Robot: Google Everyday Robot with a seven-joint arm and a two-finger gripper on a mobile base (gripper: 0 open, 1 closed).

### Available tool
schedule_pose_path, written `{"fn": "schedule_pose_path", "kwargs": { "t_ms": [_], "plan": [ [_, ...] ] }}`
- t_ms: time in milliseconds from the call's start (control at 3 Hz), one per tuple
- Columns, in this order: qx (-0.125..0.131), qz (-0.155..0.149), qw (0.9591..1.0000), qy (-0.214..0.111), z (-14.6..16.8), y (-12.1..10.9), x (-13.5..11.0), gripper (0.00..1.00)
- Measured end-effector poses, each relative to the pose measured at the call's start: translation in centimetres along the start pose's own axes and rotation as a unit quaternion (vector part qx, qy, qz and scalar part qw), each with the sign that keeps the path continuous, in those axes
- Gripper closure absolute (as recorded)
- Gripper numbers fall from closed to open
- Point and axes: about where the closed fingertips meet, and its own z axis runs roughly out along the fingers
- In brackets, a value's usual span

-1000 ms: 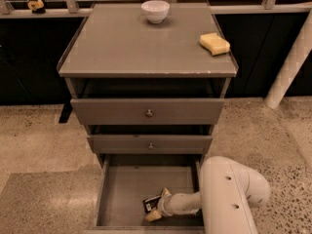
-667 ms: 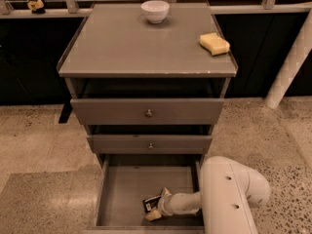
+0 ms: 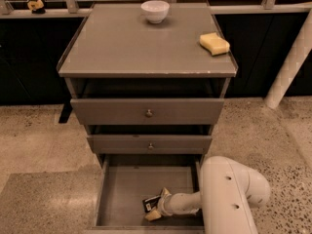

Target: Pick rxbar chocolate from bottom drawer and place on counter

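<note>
Black-wrapped rxbar chocolate (image 3: 150, 202) with white print lies in the open bottom drawer (image 3: 129, 186), toward 5 o'clock of its floor. The gripper (image 3: 158, 204), reaching from 3 o'clock, is closing on it.

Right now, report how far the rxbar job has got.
Done: the bottom drawer stands open. In hand: the gripper is down inside it at the rxbar chocolate, which lies on the drawer floor. Left: lift it and set it on the counter.

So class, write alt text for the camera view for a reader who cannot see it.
The robot's gripper is at the rxbar chocolate in the open bottom drawer; a white bowl and yellow sponge sit on the counter.
</note>
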Motion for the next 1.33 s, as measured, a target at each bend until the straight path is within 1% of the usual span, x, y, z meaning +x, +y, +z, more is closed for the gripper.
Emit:
{"fn": "schedule_pose_path", "kwargs": {
  "t_ms": [333,1000,1333],
  "plan": [
    [0.000,0.000,1.0000,0.000,-0.5,0.0,-0.3,1.00],
    [0.000,0.000,1.0000,0.000,-1.4,0.1,-1.0,1.00],
    [0.024,-0.031,0.9992,-0.004,-3.8,-1.1,-3.6,1.00]
  ]
}}
